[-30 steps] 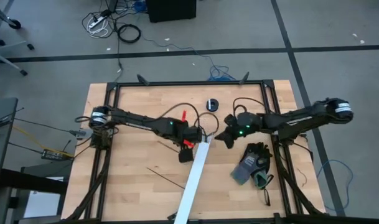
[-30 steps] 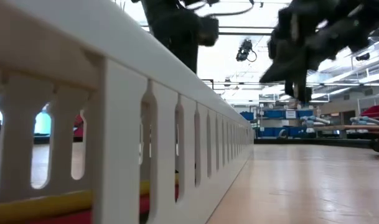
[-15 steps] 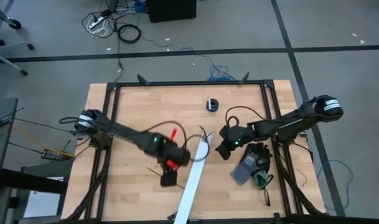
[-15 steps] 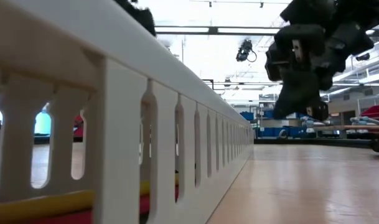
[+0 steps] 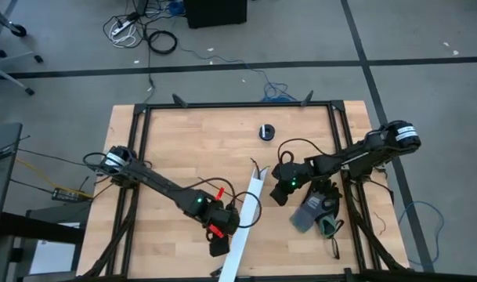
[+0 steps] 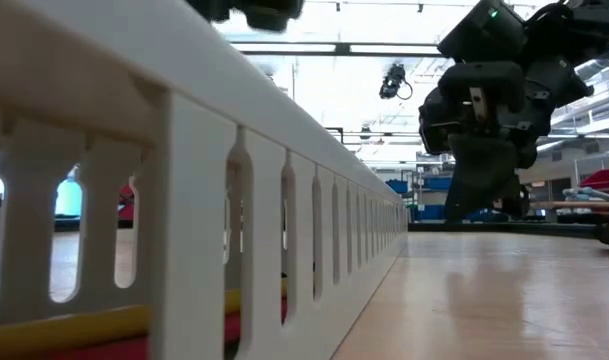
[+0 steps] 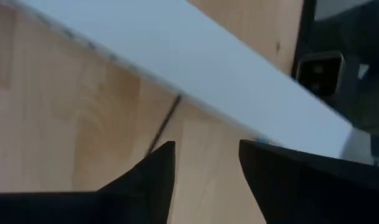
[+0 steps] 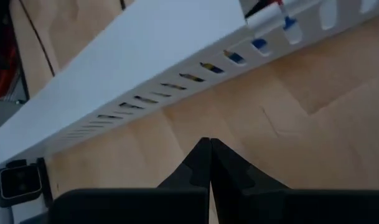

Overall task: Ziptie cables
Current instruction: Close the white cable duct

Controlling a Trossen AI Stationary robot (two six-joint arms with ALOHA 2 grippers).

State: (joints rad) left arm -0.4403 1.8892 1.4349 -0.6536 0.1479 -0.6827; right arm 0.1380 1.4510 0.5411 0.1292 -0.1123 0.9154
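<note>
The cables lie inside the long white slotted channel point(image 5: 246, 219). They show as coloured bits through its slots point(image 8: 234, 57) point(image 6: 104, 322), and their ends stick out at its far end point(image 5: 257, 165). One thin black ziptie point(image 7: 165, 122) lies on the wood and runs under the channel. My left gripper point(image 5: 220, 246) point(image 7: 206, 155) hangs open over the table beside the channel's left side, near its near end, above that ziptie. My right gripper point(image 5: 276, 195) point(image 8: 208, 148) is shut, low over the table to the right of the channel's far end point(image 6: 476, 200).
A black and grey glove-like heap point(image 5: 316, 207) lies on the table right of my right gripper. A small round black object point(image 5: 267, 131) sits toward the far edge. The channel's near end reaches the table's near edge. Bare wood point(image 5: 168, 141) lies at the far left.
My left gripper has travelled from beside the channel's far end toward the table's near edge, along the channel's left side, and now hangs near its near end. My right gripper has shifted a little toward the near edge and come down closer to the table.
</note>
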